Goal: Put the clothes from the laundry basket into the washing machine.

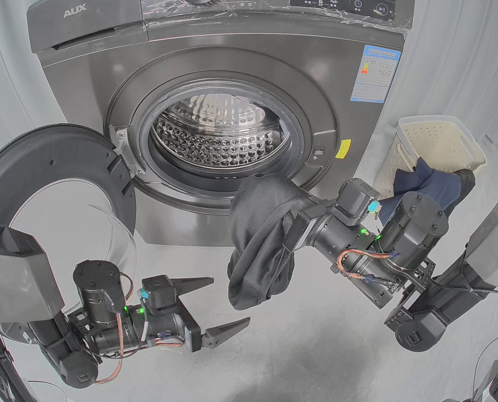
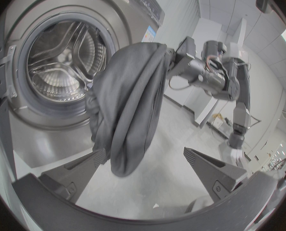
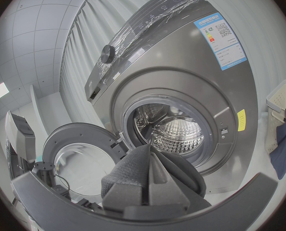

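Dark garment held just before the washer's mouth.

The left tool (image 1: 230, 300) hangs low beside the swung-open door (image 1: 53, 163), its fingers apart and empty. In the middle, the dark garment (image 1: 260, 241) droops in front of the washing machine (image 1: 316, 68), near the lower lip of its opening. The right tool (image 3: 148, 174) is clamped on it. It looks soft, light and limp, so a bunched fold is probably the best hold. At far right a navy cloth (image 1: 427, 182) drapes over the laundry basket (image 1: 444, 135).

dark garment (image 2: 127, 106) hanging, washing machine (image 2: 53, 129) open behind
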`<state>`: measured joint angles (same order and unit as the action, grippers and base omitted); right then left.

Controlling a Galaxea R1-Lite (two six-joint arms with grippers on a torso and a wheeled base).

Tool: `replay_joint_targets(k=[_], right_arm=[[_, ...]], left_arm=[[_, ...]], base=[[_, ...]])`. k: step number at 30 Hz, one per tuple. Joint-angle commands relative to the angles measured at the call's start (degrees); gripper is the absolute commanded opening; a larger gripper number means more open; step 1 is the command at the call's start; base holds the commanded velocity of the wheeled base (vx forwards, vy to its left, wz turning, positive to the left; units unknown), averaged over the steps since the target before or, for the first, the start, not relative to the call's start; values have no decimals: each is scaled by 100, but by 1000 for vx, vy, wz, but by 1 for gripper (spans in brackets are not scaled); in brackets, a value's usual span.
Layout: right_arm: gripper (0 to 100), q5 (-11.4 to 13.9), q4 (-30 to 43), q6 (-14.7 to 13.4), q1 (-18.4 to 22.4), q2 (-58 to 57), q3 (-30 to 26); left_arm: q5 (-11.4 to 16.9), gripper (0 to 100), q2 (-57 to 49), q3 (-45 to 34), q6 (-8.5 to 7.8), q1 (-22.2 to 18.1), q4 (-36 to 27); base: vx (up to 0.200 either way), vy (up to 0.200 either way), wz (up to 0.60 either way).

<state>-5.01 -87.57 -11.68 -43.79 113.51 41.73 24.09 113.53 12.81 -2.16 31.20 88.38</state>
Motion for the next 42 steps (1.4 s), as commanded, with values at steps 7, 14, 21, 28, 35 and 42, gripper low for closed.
replay_joint_targets(k=[7,14,21,28,35,42], right_arm=[[0,-9,20,-1,-314,-66,-51],[0,-18,29,-10,-534,-127,-86],[0,-18,29,-10,-728,-347,-350],[0,-18,20,-19,-780,-505,-631],[0,-237,73,-89,-499,-628,-701],[0,-246,99,-159,-130,-575,-974]], left_arm=[[-423,100,741,1522,479,370,-5],[-449,100,1013,1830,479,370,-5],[-748,100,1470,2340,418,264,-14],[-1275,100,1804,2981,392,185,4],[-1468,0,1628,3025,418,1,12],[-1539,0,1004,2797,611,-61,12]], base=[[0,0,0],[0,0,0],[0,0,0],[0,0,0],[0,0,0],[0,0,0]])
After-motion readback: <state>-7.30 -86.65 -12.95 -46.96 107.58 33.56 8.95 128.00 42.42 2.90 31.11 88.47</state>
